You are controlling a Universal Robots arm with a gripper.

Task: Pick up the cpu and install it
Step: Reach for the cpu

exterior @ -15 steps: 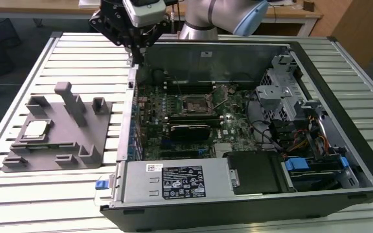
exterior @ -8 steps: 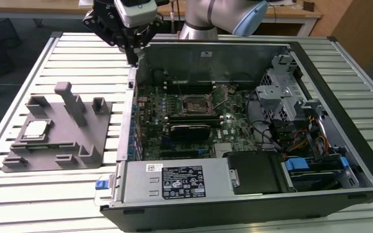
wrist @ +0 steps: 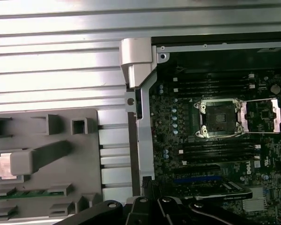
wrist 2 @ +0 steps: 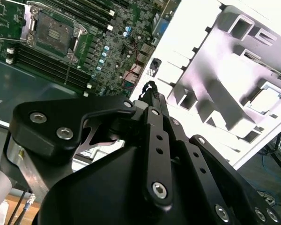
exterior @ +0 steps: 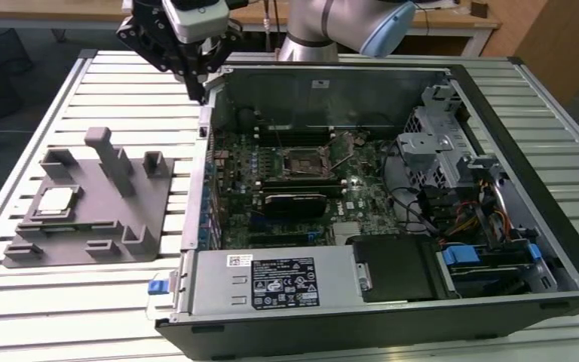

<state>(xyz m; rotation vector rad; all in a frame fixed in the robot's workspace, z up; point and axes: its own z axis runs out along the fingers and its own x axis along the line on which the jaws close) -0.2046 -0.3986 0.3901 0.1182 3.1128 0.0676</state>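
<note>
The arm (exterior: 320, 23) holds its jaws pressed together, pinching nothing, above the back corner of the open case (exterior: 320, 83), on the exterior view's left side of it. The cpu (exterior: 56, 200) lies flat in a pocket of the grey fixture (exterior: 118, 226) on the slatted desk (exterior: 99, 302), well apart from the jaws; it shows as a bright square in both wrist views (wrist: 4, 165) (wrist 2: 267, 101). Inside the case the socket (exterior: 304, 160) sits on the green board with its metal frame swung open.
</note>
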